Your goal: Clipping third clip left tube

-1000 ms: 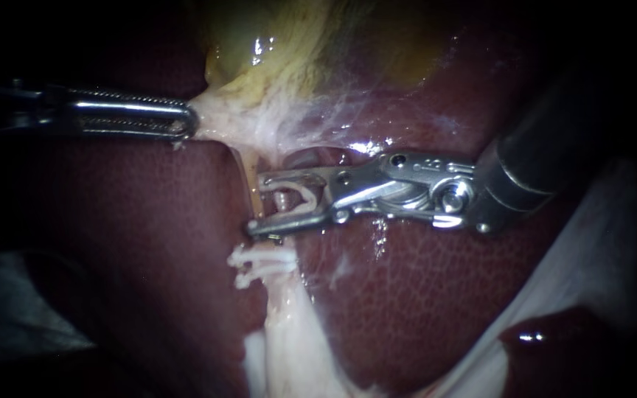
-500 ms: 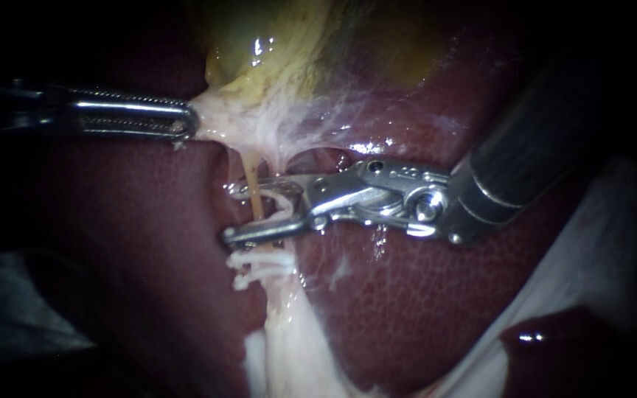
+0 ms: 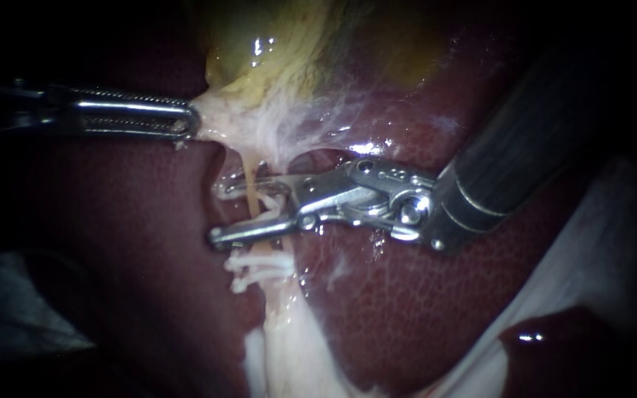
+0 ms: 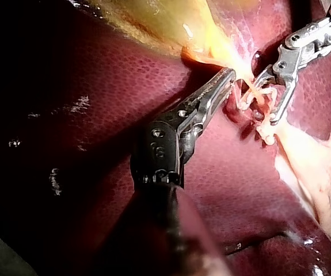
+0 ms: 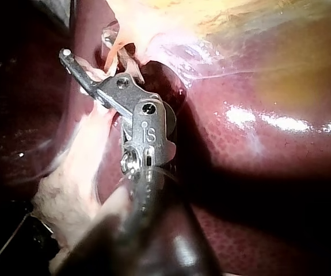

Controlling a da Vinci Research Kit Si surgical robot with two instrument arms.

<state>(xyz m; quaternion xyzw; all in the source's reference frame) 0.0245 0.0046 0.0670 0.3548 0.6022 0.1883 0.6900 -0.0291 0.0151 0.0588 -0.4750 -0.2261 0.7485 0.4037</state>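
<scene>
The left tube [image 3: 248,175] is a thin yellowish strand running down from the gallbladder [image 3: 289,51]. My right instrument [image 3: 217,212] comes in from the right; its jaws stand apart on either side of the tube, carrying a white clip [image 3: 268,205] that touches both. Just below them, white clips [image 3: 259,264] sit on the same strand. My left instrument [image 3: 183,121] is shut on pale tissue at the gallbladder's lower edge and holds it taut to the left. The left wrist view shows my left instrument [image 4: 225,80] and, just ahead of it, the right instrument [image 4: 258,112].
Dark red liver [image 3: 407,295] lies on both sides of the strand. A pale band of tissue [image 3: 289,346] continues downward from the clips. A white sheet [image 3: 591,243] lies at the right, past the liver's edge.
My right instrument has slid left, so its jaws now reach past the tube and straddle it. The left instrument has held still.
</scene>
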